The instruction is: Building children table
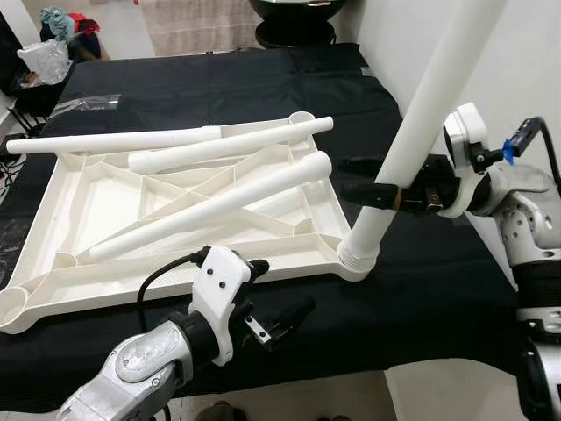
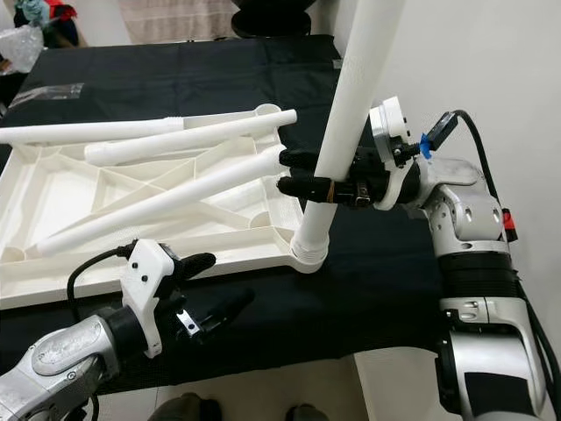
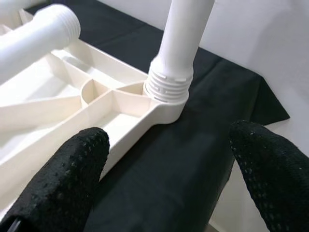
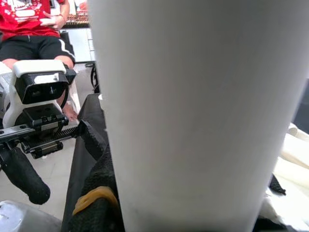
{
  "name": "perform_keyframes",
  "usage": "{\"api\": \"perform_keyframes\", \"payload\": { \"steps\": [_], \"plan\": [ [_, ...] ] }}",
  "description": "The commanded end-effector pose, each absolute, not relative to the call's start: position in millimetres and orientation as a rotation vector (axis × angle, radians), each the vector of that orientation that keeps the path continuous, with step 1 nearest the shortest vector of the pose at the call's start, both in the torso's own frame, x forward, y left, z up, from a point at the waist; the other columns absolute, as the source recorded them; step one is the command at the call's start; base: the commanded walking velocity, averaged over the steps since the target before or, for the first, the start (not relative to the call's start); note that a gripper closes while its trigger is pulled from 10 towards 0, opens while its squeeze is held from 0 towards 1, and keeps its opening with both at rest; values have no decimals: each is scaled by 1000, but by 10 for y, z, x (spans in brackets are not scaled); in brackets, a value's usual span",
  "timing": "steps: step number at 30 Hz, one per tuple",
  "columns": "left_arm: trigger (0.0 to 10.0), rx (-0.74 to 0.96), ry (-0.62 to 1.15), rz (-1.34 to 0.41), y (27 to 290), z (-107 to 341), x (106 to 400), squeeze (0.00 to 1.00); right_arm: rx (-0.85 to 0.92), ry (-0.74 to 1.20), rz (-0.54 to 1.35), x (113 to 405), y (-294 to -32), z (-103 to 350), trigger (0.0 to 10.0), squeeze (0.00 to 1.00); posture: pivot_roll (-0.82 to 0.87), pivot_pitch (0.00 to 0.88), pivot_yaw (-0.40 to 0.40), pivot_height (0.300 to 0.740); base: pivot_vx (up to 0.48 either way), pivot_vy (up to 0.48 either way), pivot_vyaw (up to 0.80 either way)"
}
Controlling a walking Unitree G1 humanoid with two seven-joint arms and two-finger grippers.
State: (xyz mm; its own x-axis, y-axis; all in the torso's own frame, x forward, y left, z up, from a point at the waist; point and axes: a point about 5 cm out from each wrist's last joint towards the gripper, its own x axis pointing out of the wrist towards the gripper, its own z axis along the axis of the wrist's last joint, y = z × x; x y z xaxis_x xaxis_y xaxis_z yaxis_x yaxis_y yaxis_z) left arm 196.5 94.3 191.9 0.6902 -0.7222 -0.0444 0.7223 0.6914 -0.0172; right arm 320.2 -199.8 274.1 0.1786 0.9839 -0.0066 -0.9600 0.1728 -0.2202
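The right gripper (image 2: 302, 186) is holding a white table leg (image 1: 421, 114) with its fingers clamped on both sides of the tube, a little above the threaded end, and the leg is standing almost upright, slightly tilted, in the corner socket (image 1: 358, 261) of the upside-down white tabletop (image 1: 96, 206). The tabletop is lying on the worktop (image 1: 421, 298), which is covered with a black cloth, and three more legs (image 1: 210, 206) are resting loose across its ribs. The left gripper (image 1: 285, 320) is hovering near the front edge of the tabletop with its fingers (image 3: 63, 179) apart, holding nothing. I judge the leg is hollow plastic: light and stiff, but smooth and rather slippery, so a low grasp near the thread seems best for turning it without making it lean. The thread could probably cross if the leg is tilted. I am not finding any brand, label or readable writing on the parts.
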Motion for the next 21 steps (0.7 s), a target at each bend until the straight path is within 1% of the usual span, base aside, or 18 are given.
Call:
{"api": "perform_keyframes", "payload": {
  "steps": [1,7,11,13,20,21],
  "plan": [
    [10000,11,58,-792,972,1898,1973,0,-176,-70,1345,3231,-1990,2541,10000,0,96,172,12,740,0,0,0],
    [10000,13,49,-789,971,1909,1987,0,-169,-58,1242,3295,-1983,2464,10000,0,90,170,10,740,0,0,0],
    [10000,13,46,-786,972,1913,1996,0,-171,-53,1214,3305,-1959,2435,10000,0,89,168,9,740,0,0,0],
    [10000,15,41,-783,973,1922,2007,0,-174,-37,1162,3329,-1936,2383,10000,0,90,168,9,740,0,0,0],
    [10000,17,34,-779,975,1933,2021,0,-189,-27,1087,3371,-1899,2333,10000,0,85,169,8,740,0,0,0],
    [10000,17,32,-777,976,1934,2024,0,-202,-11,1022,3432,-1885,2311,10000,0,85,169,8,740,0,0,0]
  ]
}}
